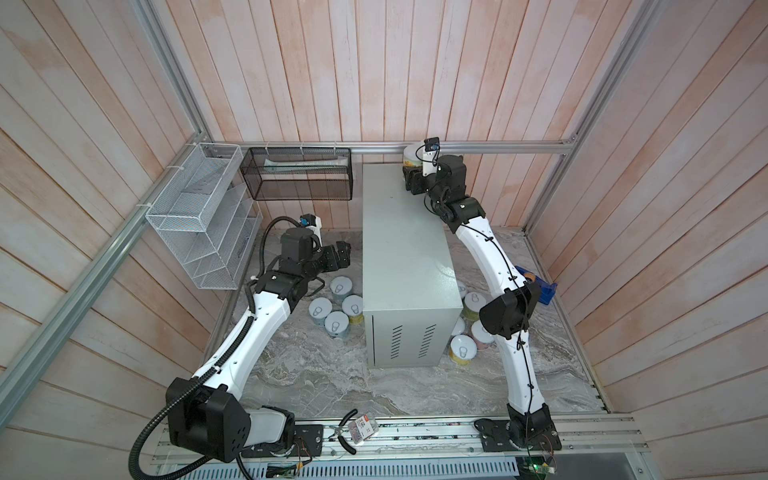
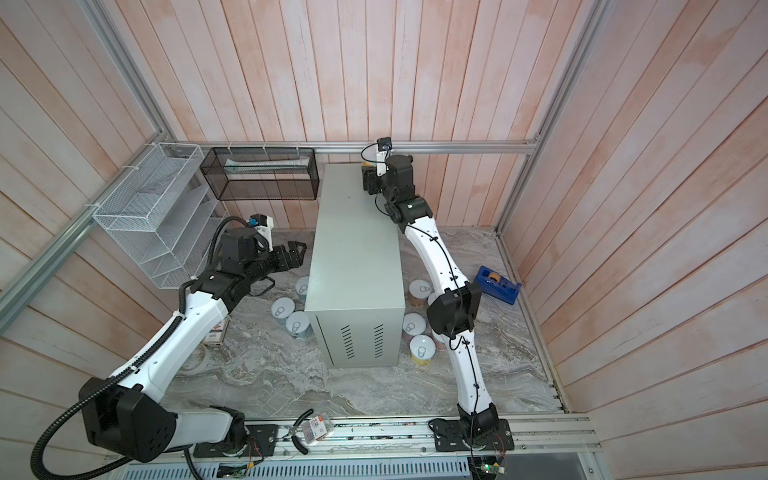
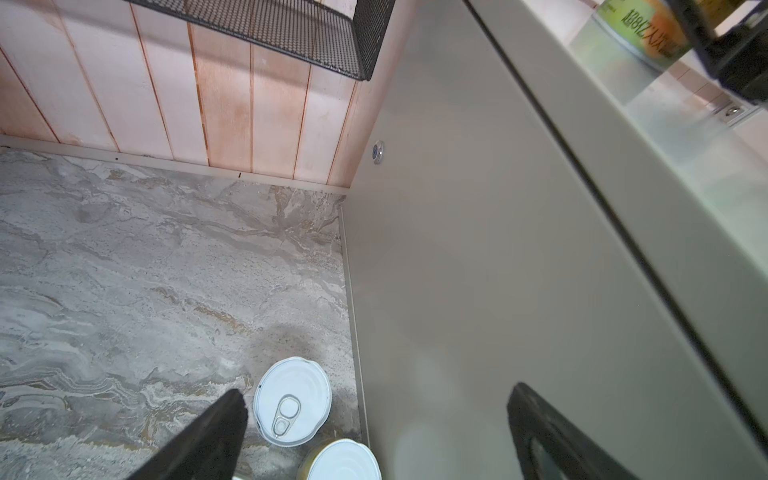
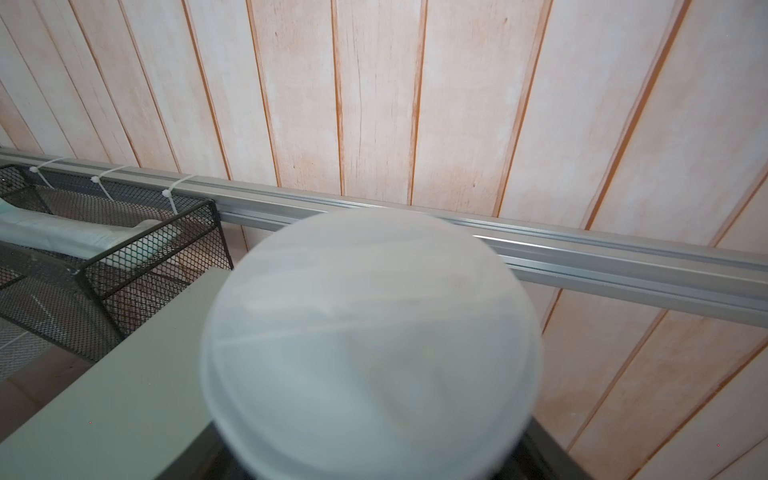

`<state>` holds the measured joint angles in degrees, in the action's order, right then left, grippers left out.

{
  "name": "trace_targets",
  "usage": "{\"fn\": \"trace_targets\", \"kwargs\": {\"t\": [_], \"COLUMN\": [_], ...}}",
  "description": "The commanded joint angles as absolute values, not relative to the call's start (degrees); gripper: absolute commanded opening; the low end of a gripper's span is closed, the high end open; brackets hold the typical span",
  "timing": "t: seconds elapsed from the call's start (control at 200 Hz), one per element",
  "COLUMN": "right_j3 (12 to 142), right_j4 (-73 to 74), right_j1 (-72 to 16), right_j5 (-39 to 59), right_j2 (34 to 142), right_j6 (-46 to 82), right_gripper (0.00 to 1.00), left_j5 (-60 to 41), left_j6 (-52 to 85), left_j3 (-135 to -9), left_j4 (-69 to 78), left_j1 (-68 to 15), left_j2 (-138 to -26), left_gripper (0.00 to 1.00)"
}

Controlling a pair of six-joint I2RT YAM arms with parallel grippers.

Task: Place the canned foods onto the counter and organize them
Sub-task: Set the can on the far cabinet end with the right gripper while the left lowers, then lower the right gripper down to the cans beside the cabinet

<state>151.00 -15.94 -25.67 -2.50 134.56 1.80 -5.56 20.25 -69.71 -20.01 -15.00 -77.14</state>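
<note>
Well, you have ten cans to count, and only one of them is up on the cabinet. Four cans [image 1: 337, 323] stand lids-up in a tight cluster on the marble tabletop [image 1: 332, 386], just beside the left wall of the grey-green cabinet [image 1: 399, 249]. Five cans [image 2: 422, 347] stand along its right wall, some partly hidden under your right arm [image 1: 478, 249]. The tenth can [image 4: 370, 345] is at the far right corner of the cabinet's flat top, between the fingers of the right gripper [image 1: 410, 173]. Those fingers are opening to let it go, and the lid fills the wrist view in a blur. The left gripper [image 1: 344, 254] hovers over the cluster of four, its fingers spread wide and empty. One white wire rack [image 1: 195, 216] and one black mesh basket [image 1: 299, 174] hang on the aluminium frame [image 1: 498, 145] about the far left corner. One blue tape dispenser [image 2: 496, 284] lies near the tabletop's right edge, and one pair of pliers [image 1: 347, 432] lies on the front rail [image 1: 415, 436]. Pale pink-washed planks [image 1: 374, 62] wall the cell on three sides.
</note>
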Motion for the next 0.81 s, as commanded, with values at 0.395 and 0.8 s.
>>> {"fn": "trace_targets", "kwargs": {"t": [0.395, 0.8], "right_j3": [128.7, 93.4], "right_j4": [-14.6, -17.8], "right_j1": [-29.3, -36.6], "right_j5": [-12.6, -28.7], "right_j2": [114.3, 81.0], "right_j6": [3.3, 11.0], "right_gripper": [0.98, 0.98], "left_j5": [-0.3, 7.5], "left_j6": [19.7, 21.8], "left_j3": [-61.6, -52.3], "left_j4": [-20.2, -26.3], "left_j1": [-14.8, -19.5], "left_j2": [-70.0, -61.0], "left_gripper": [1.0, 1.0]}}
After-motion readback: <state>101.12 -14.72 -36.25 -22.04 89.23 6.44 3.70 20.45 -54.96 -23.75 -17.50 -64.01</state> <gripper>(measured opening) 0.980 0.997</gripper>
